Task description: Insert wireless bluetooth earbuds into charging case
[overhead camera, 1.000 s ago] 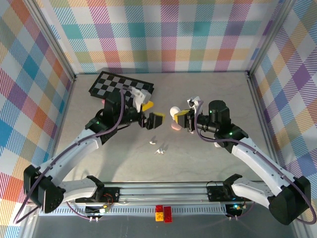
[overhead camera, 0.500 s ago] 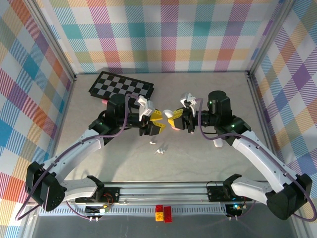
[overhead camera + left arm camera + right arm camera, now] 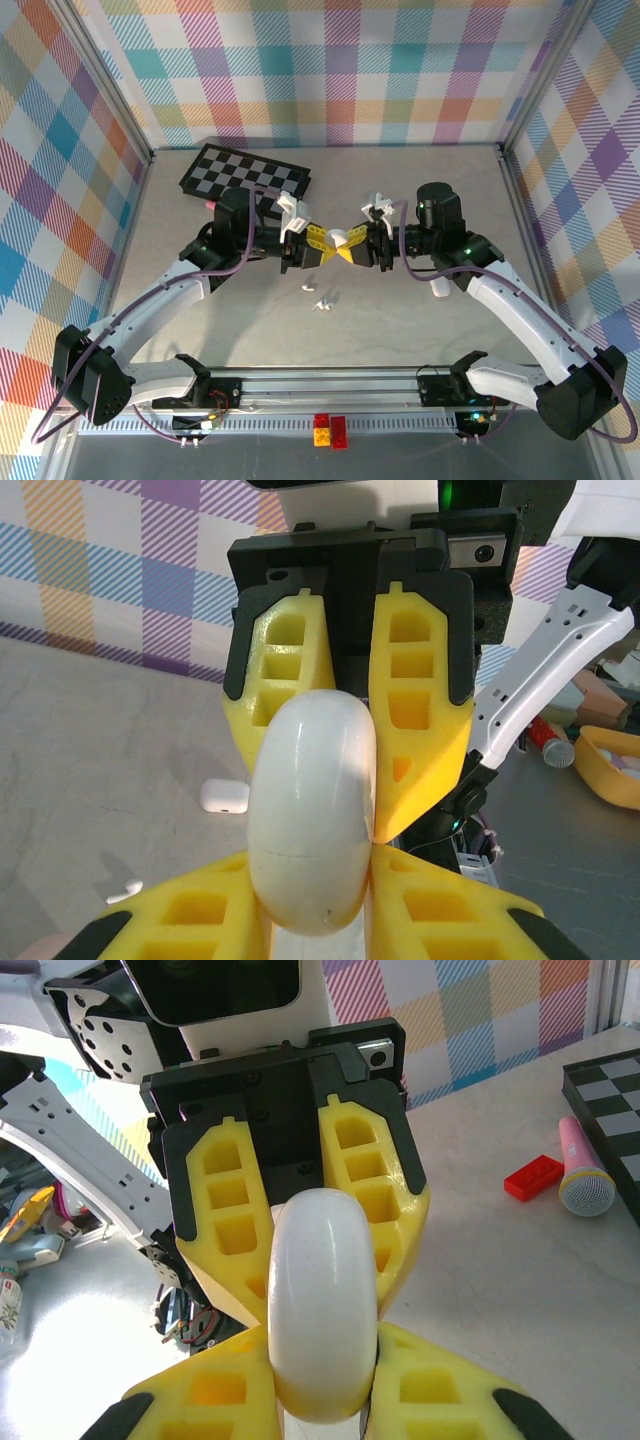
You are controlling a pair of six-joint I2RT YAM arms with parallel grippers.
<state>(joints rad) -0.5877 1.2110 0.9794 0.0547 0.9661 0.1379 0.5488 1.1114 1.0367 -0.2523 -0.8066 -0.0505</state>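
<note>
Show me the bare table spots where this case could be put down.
Bare grey tabletop lies between the black-and-white chessboard and the right wall, behind the arms. Another free strip runs between the arm bases and the tiny white earbuds. The middle is crowded: left gripper and right gripper both pinch the white pebble-shaped case.

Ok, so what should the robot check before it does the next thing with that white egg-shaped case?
1. Right gripper clamped on the white charging case: ok.
2. Left gripper clamped on it too: ok.
3. Case lid open: not ok, the seam looks shut.
4. Slots inside empty: cannot tell, the lid hides them.
5. Earbuds waiting on the table: ok, two lie near the case.
</note>
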